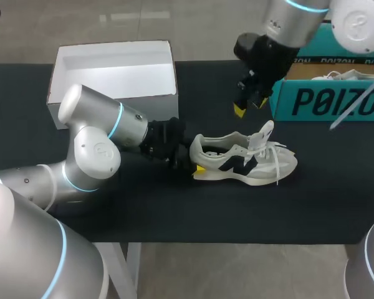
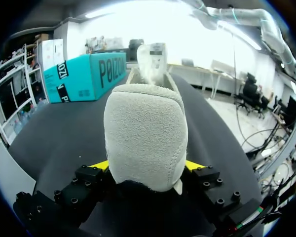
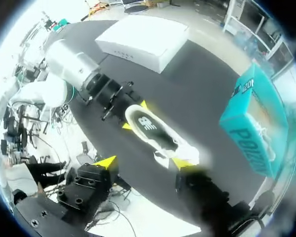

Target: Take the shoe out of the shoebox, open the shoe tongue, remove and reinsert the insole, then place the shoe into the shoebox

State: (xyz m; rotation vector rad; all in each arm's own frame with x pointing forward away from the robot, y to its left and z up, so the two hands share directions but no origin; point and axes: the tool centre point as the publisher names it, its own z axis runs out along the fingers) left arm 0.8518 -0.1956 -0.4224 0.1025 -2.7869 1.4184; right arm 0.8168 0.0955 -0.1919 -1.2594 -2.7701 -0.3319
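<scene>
A cream and black sneaker (image 1: 243, 161) lies on its sole in the middle of the black table (image 1: 174, 212), toe pointing right, its tongue (image 1: 263, 134) standing up. My left gripper (image 1: 196, 163) is shut on the heel; in the left wrist view the suede heel (image 2: 145, 133) fills the gap between both yellow tips of that gripper (image 2: 147, 165). My right gripper (image 1: 246, 106) hangs well above the shoe, open with nothing in it. In the right wrist view the shoe (image 3: 153, 131) and its insole show far below that gripper (image 3: 145, 161).
A teal shoebox (image 1: 330, 99) stands at the back right with a second pale shoe (image 1: 343, 75) inside. A white open box (image 1: 112, 71) sits at the back left. Bare black table lies in front of the sneaker.
</scene>
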